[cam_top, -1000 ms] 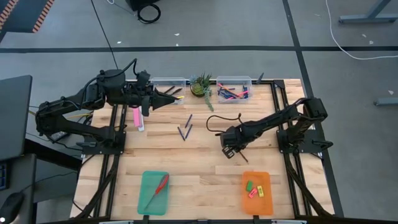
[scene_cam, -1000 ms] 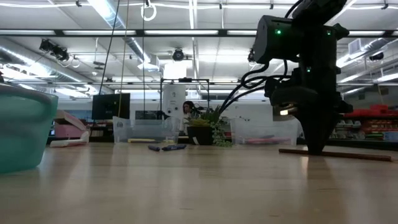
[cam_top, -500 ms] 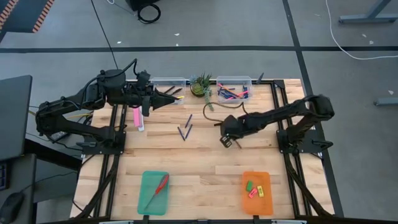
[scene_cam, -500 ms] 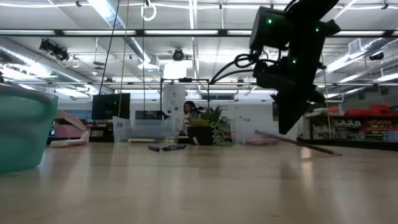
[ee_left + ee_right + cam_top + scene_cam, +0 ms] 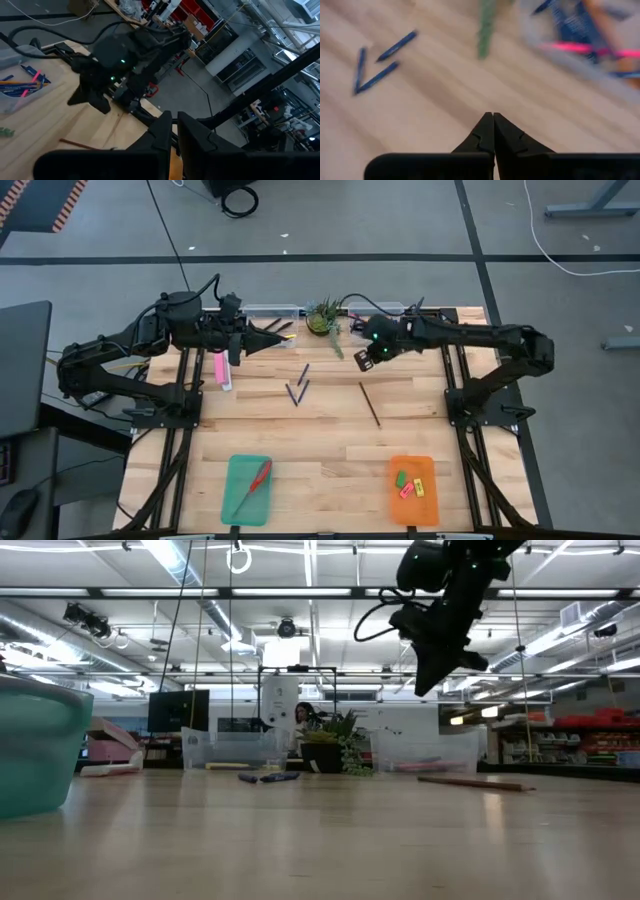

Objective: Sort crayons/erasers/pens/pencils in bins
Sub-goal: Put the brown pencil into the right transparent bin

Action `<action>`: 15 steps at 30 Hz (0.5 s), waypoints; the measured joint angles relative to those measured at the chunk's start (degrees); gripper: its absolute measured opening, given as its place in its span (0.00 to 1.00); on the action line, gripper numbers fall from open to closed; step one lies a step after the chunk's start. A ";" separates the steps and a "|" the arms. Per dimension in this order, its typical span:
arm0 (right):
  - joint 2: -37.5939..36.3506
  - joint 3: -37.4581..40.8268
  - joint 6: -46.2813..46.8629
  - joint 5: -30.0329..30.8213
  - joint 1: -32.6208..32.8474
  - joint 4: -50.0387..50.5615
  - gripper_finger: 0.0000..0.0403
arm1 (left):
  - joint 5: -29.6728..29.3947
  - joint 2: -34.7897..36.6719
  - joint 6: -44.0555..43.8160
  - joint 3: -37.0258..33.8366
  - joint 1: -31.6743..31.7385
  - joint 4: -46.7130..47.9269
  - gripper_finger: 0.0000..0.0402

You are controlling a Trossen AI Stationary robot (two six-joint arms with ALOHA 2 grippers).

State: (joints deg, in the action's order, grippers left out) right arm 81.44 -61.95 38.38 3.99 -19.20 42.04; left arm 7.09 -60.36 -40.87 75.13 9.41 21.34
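Potted plant (image 5: 324, 317) sits between the clear bins (image 5: 377, 321). Right gripper (image 5: 362, 359), jaws closed and empty, has lifted away; its pencil (image 5: 370, 404) now lies mid-table. Left gripper (image 5: 272, 340) nearly closed, empty.

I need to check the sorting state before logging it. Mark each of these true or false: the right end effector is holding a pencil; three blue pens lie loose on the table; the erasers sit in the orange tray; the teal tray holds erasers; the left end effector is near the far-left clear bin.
1. The right end effector is holding a pencil. False: it is shut and empty; the pencil lies on the table.
2. Three blue pens lie loose. True.
3. The erasers sit in the orange tray. True.
4. The teal tray holds erasers. False: it holds a red-handled screwdriver.
5. The left end effector is near the far-left clear bin. True.
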 joint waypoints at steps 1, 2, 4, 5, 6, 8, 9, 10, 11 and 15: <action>0.75 -0.49 -0.60 -2.98 -0.71 0.62 0.02 | 0.01 0.00 0.17 0.00 0.00 0.00 0.09; 1.46 -0.84 -0.92 -5.25 -1.02 1.27 0.03 | 0.02 0.00 0.66 0.00 0.00 -0.01 0.09; 3.24 -1.36 -1.37 -8.23 -0.51 3.97 0.06 | 0.02 0.00 1.31 0.00 0.00 -0.02 0.10; 4.11 -1.65 -1.51 -8.84 0.37 5.19 0.08 | 0.00 0.00 1.57 0.00 0.00 -0.04 0.10; 5.04 -1.97 -1.66 -9.34 1.53 6.76 0.10 | 0.00 0.00 2.08 0.00 0.00 -0.04 0.10; 6.88 -2.38 -2.20 -9.56 4.32 9.59 0.14 | 0.00 0.00 2.97 0.00 0.00 -0.05 0.10; 7.83 -2.39 -2.16 -9.62 5.91 10.47 0.16 | 0.00 0.00 3.58 0.00 0.00 -0.04 0.10; 8.70 -2.39 -1.37 -9.60 7.46 10.63 0.18 | 0.00 0.00 3.97 0.00 0.00 -0.07 0.09; 9.45 -2.39 -0.05 -9.62 8.99 10.51 0.20 | -0.02 0.00 4.13 0.00 0.03 -0.11 0.09; 11.92 -2.39 6.99 -8.78 15.29 10.38 0.26 | -0.24 0.00 4.38 0.00 0.11 -0.15 0.09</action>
State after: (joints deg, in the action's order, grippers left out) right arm 93.36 -64.34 45.37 -4.79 -3.91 52.43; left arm 6.85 -60.36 -36.49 75.13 9.52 21.19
